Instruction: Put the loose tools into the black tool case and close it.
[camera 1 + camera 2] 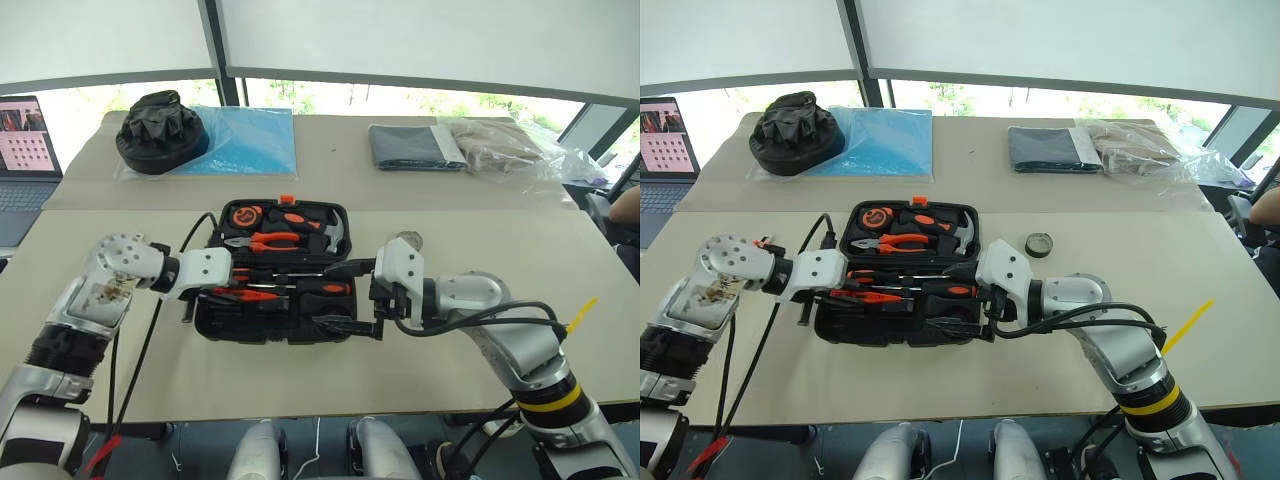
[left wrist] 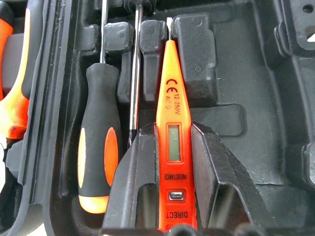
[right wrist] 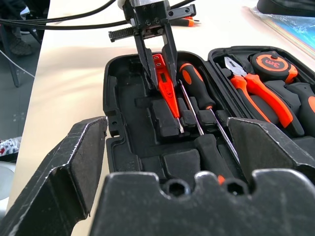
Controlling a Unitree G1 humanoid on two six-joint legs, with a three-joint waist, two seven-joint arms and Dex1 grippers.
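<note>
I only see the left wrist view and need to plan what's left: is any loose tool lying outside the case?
Observer: Yes, a small black tape roll lies on the table, off the right side of the black tool case.
Operator: Once I seat this small slim orange screwdriver, is the other arm free?
Observer: The right gripper is open and empty, at the case's right edge.
Operator: And the lid?
Observer: It lies flat open, pliers in it.

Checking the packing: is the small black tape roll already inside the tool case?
No, the tape roll lies on the table, to the right of the open tool case.
</note>
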